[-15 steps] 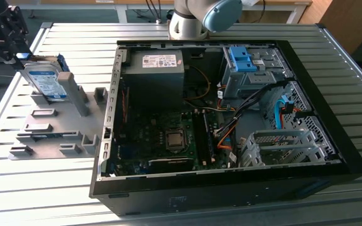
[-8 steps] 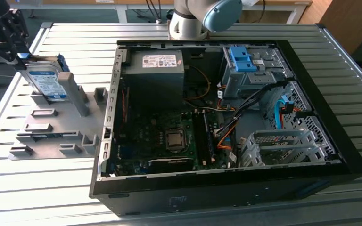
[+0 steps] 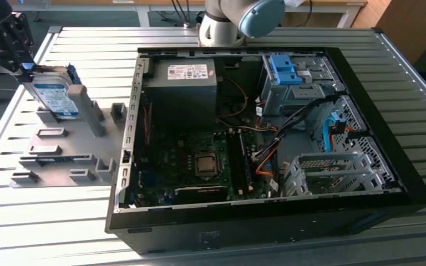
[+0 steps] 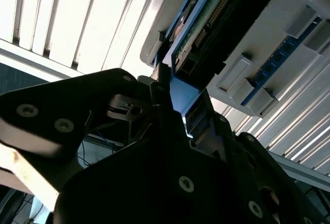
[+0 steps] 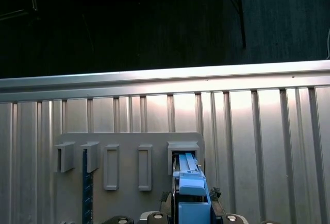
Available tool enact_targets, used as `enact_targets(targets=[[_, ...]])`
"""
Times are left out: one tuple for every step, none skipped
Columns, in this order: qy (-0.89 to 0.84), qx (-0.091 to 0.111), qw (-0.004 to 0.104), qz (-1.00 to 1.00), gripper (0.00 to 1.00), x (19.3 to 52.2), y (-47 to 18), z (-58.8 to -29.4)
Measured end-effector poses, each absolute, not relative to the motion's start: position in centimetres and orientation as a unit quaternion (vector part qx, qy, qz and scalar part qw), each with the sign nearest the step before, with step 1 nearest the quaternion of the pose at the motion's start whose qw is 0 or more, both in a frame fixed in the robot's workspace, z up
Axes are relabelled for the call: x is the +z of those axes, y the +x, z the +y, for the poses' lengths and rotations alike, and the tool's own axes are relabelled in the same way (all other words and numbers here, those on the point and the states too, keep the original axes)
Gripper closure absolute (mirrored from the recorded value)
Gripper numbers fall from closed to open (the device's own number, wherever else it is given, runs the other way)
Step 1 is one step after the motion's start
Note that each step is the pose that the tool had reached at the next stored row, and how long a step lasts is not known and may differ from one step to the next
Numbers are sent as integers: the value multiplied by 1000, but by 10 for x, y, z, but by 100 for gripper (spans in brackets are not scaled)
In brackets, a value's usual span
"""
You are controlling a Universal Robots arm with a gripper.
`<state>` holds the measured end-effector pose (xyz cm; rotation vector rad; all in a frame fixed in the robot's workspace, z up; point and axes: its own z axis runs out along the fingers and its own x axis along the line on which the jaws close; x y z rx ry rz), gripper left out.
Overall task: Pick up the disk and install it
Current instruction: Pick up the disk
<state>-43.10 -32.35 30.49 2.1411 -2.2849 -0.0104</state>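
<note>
Upper left, exterior view: jaws closed on the disk (image 3: 54, 98) by its blue rail (image 4: 180, 94). Likely rigid, hefty and shock-sensitive. The rail's the grip.

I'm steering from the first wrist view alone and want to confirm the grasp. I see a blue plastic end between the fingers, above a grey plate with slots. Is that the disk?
Observer: Yes. In the exterior view the gripper is shut on the upper end of the disk, which stands tilted, label showing, with its lower end at the grey plate.
Operator: Where is the computer?
Observer: The open computer case lies on the table, at the exterior view's right of the plate.
Operator: And the bay?
Observer: The grey drive bay sits near the case's upper right corner in the exterior view, with a blue bracket on top.
</note>
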Motion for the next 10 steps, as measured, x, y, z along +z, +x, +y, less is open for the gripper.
enact_targets(targets=[[684, -3, 5, -730, 64, 305, -431, -324], [684, -3, 5, -730, 64, 305, -431, -324], [684, -3, 5, -730, 64, 305, -431, -324], [684, -3, 5, -730, 64, 305, -431, -324], [684, -3, 5, -730, 64, 305, -431, -324], [684, -3, 5, -730, 64, 305, -431, -324], [684, -3, 5, -730, 62, 304, -431, -323], [684, -3, 5, -730, 62, 304, -431, -323], [684, -3, 5, -730, 56, 304, -431, -323], [684, -3, 5, -730, 56, 303, -431, -324]])
